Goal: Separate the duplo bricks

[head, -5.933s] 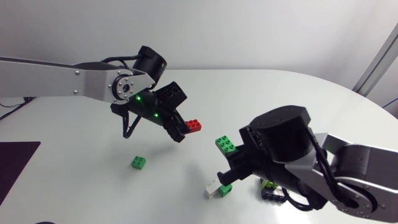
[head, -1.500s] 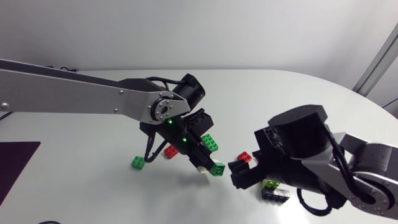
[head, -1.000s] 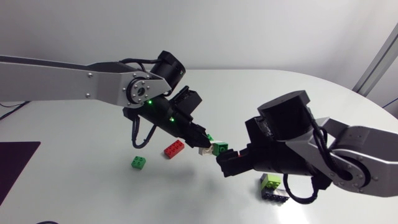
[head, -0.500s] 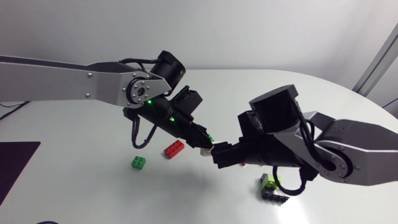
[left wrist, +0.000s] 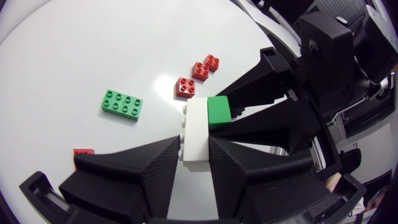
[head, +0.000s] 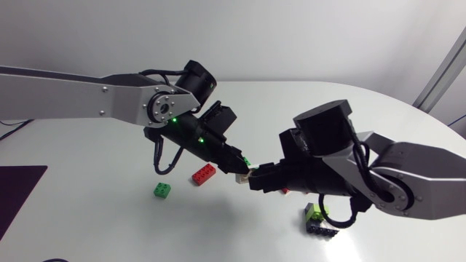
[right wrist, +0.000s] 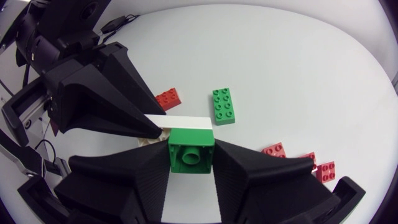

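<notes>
A white brick (left wrist: 196,134) with a small green brick (left wrist: 219,113) stuck to its end hangs above the table's middle. My left gripper (left wrist: 194,148) is shut on the white brick (head: 239,175). Facing it, my right gripper (right wrist: 191,155) has a finger pressed on each side of the green brick (right wrist: 191,149), so it is shut on it. In the head view the left gripper (head: 234,167) and right gripper (head: 256,180) meet tip to tip. The white brick (right wrist: 181,122) lies just ahead of the green one.
On the table lie a green two-by-four brick (right wrist: 223,106), a red brick (head: 203,175), a small green brick (head: 163,191) and several small red bricks (left wrist: 185,87) (right wrist: 273,150). A lime and black stack (head: 318,217) stands by the right arm.
My right gripper moved a little toward the left gripper and now has the green brick between its fingers. The left arm moved too, with the white brick in its grip.
</notes>
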### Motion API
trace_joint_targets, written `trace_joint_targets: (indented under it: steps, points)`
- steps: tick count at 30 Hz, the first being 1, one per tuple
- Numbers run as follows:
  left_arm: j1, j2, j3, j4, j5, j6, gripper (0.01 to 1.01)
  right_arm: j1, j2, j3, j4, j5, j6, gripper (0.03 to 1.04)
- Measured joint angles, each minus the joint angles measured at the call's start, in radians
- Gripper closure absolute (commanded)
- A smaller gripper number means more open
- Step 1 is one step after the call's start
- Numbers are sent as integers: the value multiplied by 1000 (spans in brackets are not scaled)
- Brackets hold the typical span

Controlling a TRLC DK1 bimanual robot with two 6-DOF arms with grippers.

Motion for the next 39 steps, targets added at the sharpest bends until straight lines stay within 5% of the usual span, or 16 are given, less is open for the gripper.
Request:
trace_joint_targets:
  steps: [12, 17, 24, 31, 39]
  points:
    - [6, -64, -77, 6, 18, 79, 726, -169, -46, -13, -37, -271, -4, 870]
    - [13, -72, -113, 3, -6, 113, 725, -199, -72, -13, -58, -259, -13, 870]
    - [-13, -72, -191, 65, -215, 167, 721, -151, -184, -39, -85, -148, -35, 870]
    - [-132, -167, -386, 209, -453, 237, 720, -121, -240, -58, -107, -104, -46, 870]
    - [-262, -393, -619, 468, -813, 471, 718, -121, -269, -69, -122, -102, -65, 870]
